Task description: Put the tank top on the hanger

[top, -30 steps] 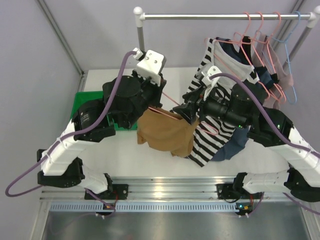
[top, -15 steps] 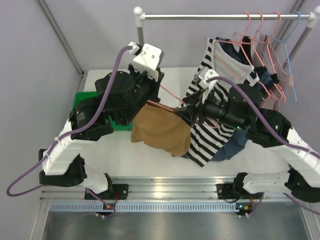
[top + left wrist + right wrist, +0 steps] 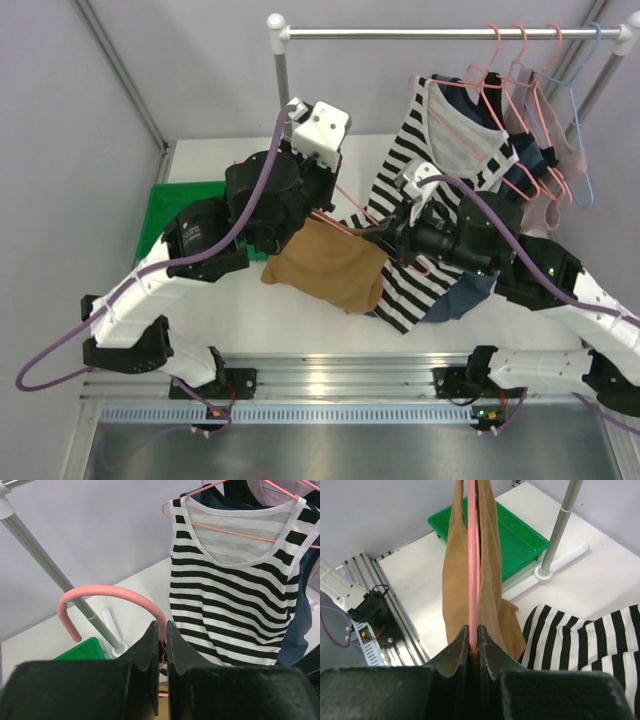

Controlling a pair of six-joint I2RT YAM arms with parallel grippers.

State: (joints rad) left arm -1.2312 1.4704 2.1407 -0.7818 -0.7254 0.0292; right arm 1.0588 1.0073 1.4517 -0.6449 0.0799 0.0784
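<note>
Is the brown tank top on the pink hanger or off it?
On it, at least partly: the tank top hangs on both sides of the hanger wire in the right wrist view. Whether both straps are seated, cannot tell.

You had both arms reaching inward toward each other, the wrists close together near the middle. Your left arm (image 3: 200,235) rose from its base, bent at the elbow and angled forward; the left gripper (image 3: 162,630) had its jaws pressed together on the hanger (image 3: 110,588) at the foot of its hook. Your right arm (image 3: 480,225) stretched leftward, low and nearly level; the right gripper (image 3: 473,632) was pinched tight on the hanger's straight wire, fingers all but touching.
</note>
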